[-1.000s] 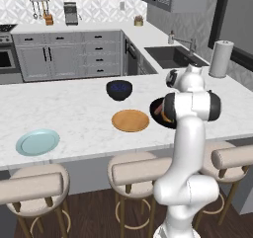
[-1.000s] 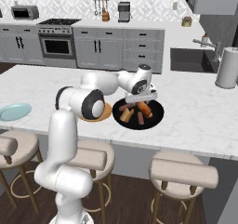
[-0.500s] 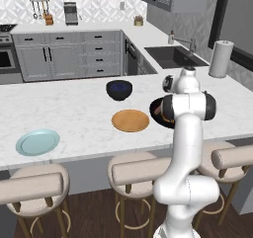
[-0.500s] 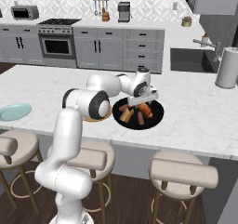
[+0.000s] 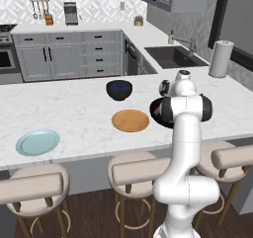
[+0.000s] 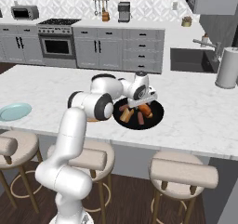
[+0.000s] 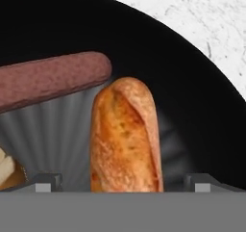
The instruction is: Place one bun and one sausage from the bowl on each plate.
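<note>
The wide black bowl (image 6: 158,115) sits on the island counter, and its dark rim (image 5: 157,111) peeks out from behind my arm in the left base view. Inside it lie a golden-brown bun (image 7: 126,135) and a dark red sausage (image 7: 53,80), with more pieces (image 6: 127,115) beside them. My gripper (image 7: 127,182) hangs low over the bowl (image 7: 192,82), open, with the bun lying between its fingertips (image 7: 47,181) and untouched. From the right base view the gripper (image 6: 141,106) points down into the bowl. The orange-brown plate (image 5: 130,120) and the pale blue-green plate (image 5: 37,141) are both bare.
A smaller dark blue bowl (image 5: 119,89) stands behind the orange-brown plate. A paper towel roll (image 5: 219,59) stands at the counter's far right, near the sink (image 5: 175,57). Bar stools (image 5: 143,170) line the island's near edge. The pale blue-green plate (image 6: 14,110) lies far to the left.
The hand has come down a little closer to the bowl's contents. Its jaws have stayed open, and nothing in the bowl has moved.
</note>
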Tool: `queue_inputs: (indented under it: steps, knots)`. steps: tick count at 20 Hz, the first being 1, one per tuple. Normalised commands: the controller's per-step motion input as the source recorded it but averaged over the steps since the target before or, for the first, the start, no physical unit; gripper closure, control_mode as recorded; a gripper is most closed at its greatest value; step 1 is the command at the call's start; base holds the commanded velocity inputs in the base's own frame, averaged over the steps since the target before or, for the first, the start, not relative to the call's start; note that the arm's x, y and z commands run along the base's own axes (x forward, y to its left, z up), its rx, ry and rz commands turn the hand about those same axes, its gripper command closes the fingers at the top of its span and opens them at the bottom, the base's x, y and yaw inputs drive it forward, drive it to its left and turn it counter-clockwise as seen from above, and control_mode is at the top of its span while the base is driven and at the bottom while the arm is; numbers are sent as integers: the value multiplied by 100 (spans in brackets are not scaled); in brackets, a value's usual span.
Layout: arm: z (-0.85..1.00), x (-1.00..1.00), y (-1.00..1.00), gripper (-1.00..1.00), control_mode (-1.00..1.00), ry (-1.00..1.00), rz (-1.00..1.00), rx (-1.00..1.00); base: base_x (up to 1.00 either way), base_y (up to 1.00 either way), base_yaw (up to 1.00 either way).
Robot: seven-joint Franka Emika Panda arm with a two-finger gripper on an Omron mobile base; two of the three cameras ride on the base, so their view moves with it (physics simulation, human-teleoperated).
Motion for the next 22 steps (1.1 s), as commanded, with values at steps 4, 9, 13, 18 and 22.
queue_inputs:
  steps: [4,9,13,18,22]
  knots:
    - [-9,17,-6,-100,-100,-1,3,0,0,0,0]
    - [-21,3,-6,-100,-100,-3,3,0,0,0,0]
    - [-10,0,0,-100,-100,-4,0,-1,0,0,0]
    - [0,0,0,100,-100,0,0,0,0,0,0]
    - [0,0,0,100,-100,0,0,0,0,0,0]
